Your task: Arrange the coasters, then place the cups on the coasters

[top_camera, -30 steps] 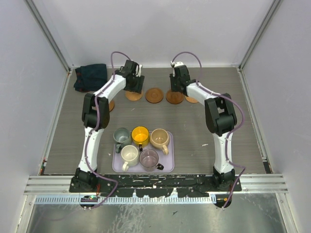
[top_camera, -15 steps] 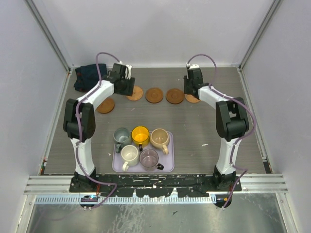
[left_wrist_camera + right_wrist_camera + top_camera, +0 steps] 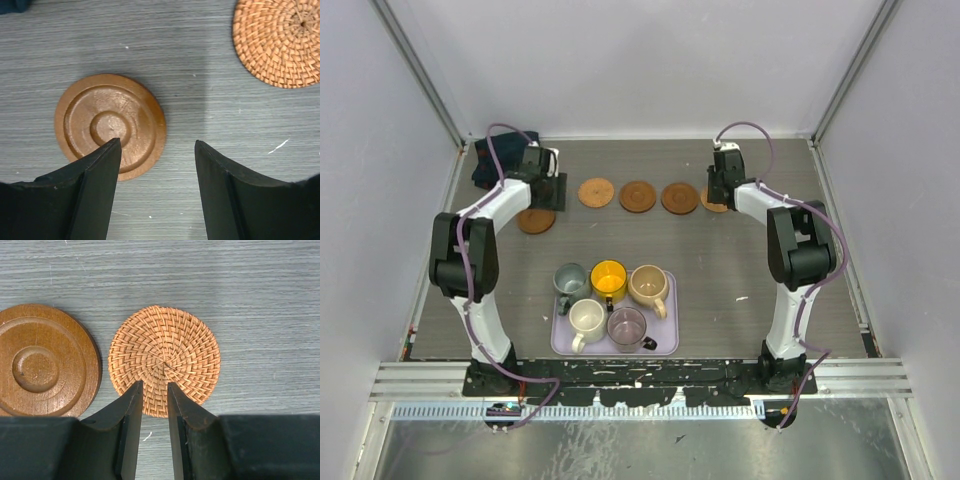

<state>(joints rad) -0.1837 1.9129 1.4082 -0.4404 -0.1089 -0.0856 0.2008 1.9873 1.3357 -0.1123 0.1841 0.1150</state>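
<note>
Five coasters (image 3: 638, 195) along the far side, an arm now at each end of the row.
Within the last second the left gripper (image 3: 157, 145) has swung out from mid-row. It hovers, jaws spread and empty, over the wooden coaster (image 3: 110, 125) lying nearer than the rest. The right gripper (image 3: 153, 385), jaws a narrow slit apart and pinching nothing, hangs over the woven end coaster (image 3: 164, 360). Arranging looks nearly finished; the cups (image 3: 609, 280) wait on the lavender tray (image 3: 560, 346).

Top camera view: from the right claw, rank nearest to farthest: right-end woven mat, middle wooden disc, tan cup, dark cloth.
1. Woven coaster, right end of the row, by the right gripper.
2. Middle wooden coaster, row centre.
3. Tan cup, on the tray.
4. Dark cloth, far-left corner.
</note>
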